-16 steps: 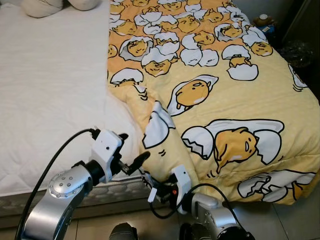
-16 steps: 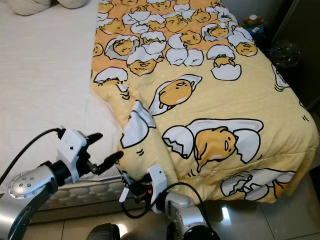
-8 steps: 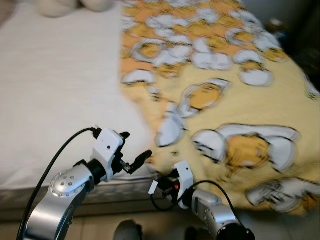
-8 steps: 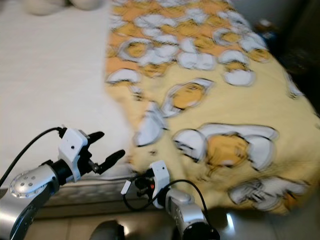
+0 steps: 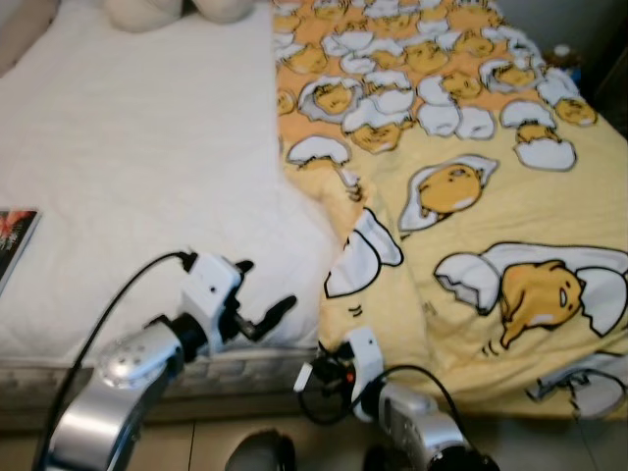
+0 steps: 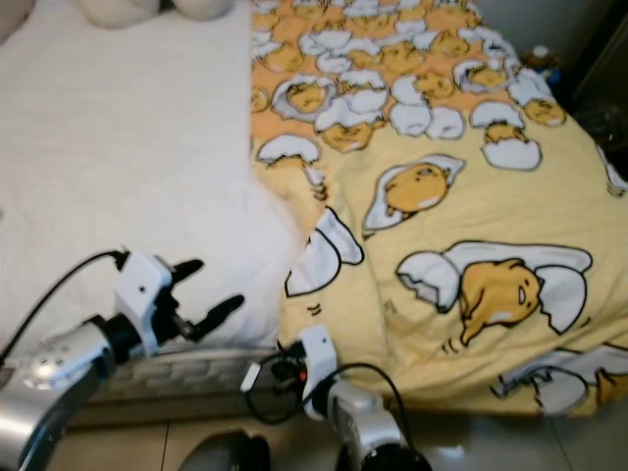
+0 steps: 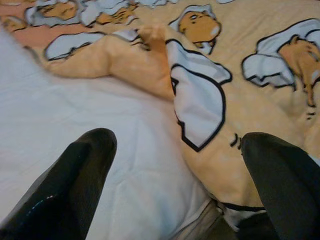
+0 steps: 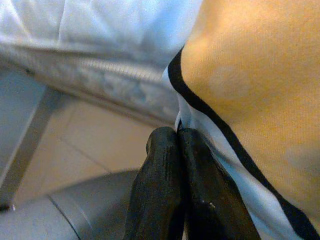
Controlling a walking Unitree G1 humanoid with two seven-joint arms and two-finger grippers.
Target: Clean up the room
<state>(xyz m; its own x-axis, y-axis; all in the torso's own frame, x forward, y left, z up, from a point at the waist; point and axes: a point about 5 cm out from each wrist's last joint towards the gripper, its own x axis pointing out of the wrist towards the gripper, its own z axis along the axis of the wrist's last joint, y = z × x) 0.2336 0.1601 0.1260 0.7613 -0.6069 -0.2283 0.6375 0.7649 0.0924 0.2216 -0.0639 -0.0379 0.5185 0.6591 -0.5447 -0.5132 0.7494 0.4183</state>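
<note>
- My right pincer (image 8: 177, 150) is pinching the yellow blanket's (image 5: 491, 196) corner hem at the bed's (image 5: 128, 177) foot; left pincer (image 5: 263, 316) hovers spread.
- Bed-making step, I judge: next, draw the corner across the bare sheet.

- The yellow blanket (image 5: 471, 226) runs off the right and top edges.
- A book (image 5: 12, 240) on the white sheet (image 5: 137, 177) is cut by the left edge, its cover unreadable.
- Pale pillows (image 5: 177, 8), perhaps, are cropped at top.
- The right gripper (image 8: 178, 136) shows at the blanket's hem in the head views.
</note>
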